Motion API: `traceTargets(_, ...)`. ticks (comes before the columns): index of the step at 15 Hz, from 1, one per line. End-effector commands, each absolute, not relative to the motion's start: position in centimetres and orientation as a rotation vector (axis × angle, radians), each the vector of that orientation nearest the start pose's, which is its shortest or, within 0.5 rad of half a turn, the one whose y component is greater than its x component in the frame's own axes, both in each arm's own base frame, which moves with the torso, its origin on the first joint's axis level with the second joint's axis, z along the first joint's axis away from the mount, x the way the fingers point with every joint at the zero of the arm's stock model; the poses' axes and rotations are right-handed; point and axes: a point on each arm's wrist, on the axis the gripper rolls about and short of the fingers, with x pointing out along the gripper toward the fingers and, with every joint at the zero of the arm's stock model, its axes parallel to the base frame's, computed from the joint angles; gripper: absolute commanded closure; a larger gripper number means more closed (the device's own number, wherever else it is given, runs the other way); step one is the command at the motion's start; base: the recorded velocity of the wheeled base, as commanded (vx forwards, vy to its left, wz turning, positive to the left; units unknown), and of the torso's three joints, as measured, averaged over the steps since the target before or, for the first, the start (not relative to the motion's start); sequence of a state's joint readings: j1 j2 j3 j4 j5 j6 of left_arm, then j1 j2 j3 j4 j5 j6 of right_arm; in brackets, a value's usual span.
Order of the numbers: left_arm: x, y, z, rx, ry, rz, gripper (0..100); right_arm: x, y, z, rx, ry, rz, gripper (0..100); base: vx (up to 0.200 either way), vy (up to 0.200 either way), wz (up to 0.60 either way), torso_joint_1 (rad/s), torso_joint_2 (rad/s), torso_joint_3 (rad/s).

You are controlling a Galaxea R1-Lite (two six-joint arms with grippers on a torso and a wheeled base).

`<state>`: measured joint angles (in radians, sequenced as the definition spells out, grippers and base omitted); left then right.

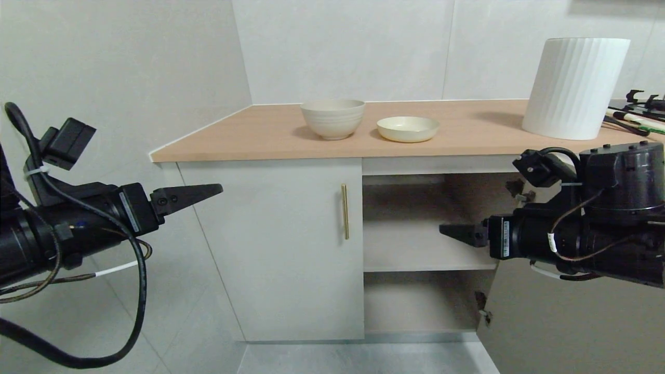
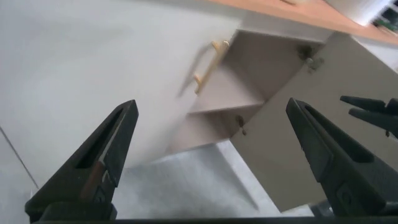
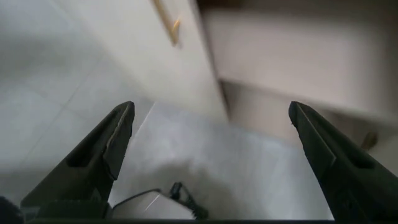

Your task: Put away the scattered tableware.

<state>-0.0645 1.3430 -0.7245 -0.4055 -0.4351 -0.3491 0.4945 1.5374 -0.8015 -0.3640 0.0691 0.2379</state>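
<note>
Left gripper: I am finding the left gripper (image 1: pixel 215 189) hanging in the air to the left of the cabinet (image 1: pixel 270 249), below counter level. Its jaws are standing wide apart with nothing between them.
Right gripper: the right gripper (image 1: pixel 444 229) is hovering in front of the open compartment, level with the middle shelf (image 1: pixel 415 252). Its jaws are likewise spread and empty.
Tableware: a bowl (image 1: pixel 332 118) is sitting upright on the counter (image 1: pixel 249 137), and a shallow dish (image 1: pixel 408 128) is lying just beside it on the right, the two apart. Neither is being touched.
Storage: the shut door (image 1: pixel 280 244), with its brass handle (image 1: pixel 344 211), is covering the left half. The open door (image 1: pixel 550 327) is swung out to the right, exposing the shelf and the space beneath it. I am judging this opening to be the intended destination.
Reason for posture: I am judging that both claws are being held open and low so that either can rise to the counter for a first pick. The right one is already facing the shelf it would be loading.
Progress: I am recording the task as not yet started, since both pieces are resting on top.
Other items: a ribbed white canister (image 1: pixel 574 88) is standing well to the right of the dish. Loose utensils (image 1: pixel 631 117) are lying beyond it, too small for me to identify.
Risk: the bowl's curved wall is likely offering poor purchase, so I am favouring a grip over the rim.
</note>
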Motion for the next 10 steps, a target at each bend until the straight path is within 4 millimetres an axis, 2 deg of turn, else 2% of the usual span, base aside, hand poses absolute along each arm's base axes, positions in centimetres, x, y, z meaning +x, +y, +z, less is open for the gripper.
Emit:
traceTargets(1,21.7,-2.4,23.0,-0.382,0.302,-0.456,0,23.0,12.7,19.5,0.127,0.426,0.517,0,0.200,0.000,0.00,0.007,0.00,0.002)
traceTargets(5,21.7,-2.4,23.0,-0.382,0.302,-0.460,0,22.7,12.8,18.6,0.050,0.418,0.540,0,0.200,0.000,0.00,0.002,0.00,0.005)
traceTargets(10,21.4,-2.8,23.0,-0.380,0.304,-0.482,0,21.6,13.0,19.0,0.040,0.399,0.576,0,0.000,0.000,0.00,0.000,0.00,0.000)
